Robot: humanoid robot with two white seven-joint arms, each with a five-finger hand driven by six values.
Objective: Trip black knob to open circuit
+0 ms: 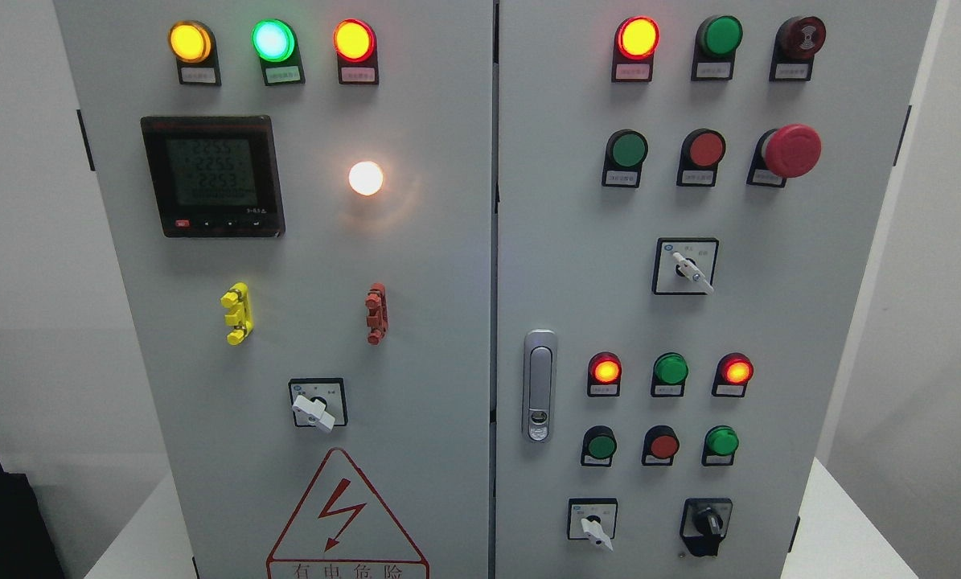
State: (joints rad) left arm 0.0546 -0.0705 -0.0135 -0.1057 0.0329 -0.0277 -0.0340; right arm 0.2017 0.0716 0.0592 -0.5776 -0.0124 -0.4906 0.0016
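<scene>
Neither hand in frame; grip state cannot be told. Black knob [707, 524] sits low on the right door of the grey cabinet [464, 322], bottom row, right of a white-handled selector [593, 524]. Its pointer stands roughly upright. Above it: green button [721, 441], red button [662, 445]. Door latch [540, 386] to the left. Cabinet stands on a white counter [846, 523].

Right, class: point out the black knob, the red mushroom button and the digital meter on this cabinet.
black knob [709, 523], head view, on its raised grip.
red mushroom button [791, 150], head view, on its domed cap.
digital meter [211, 173], head view, on its lit screen.
</scene>
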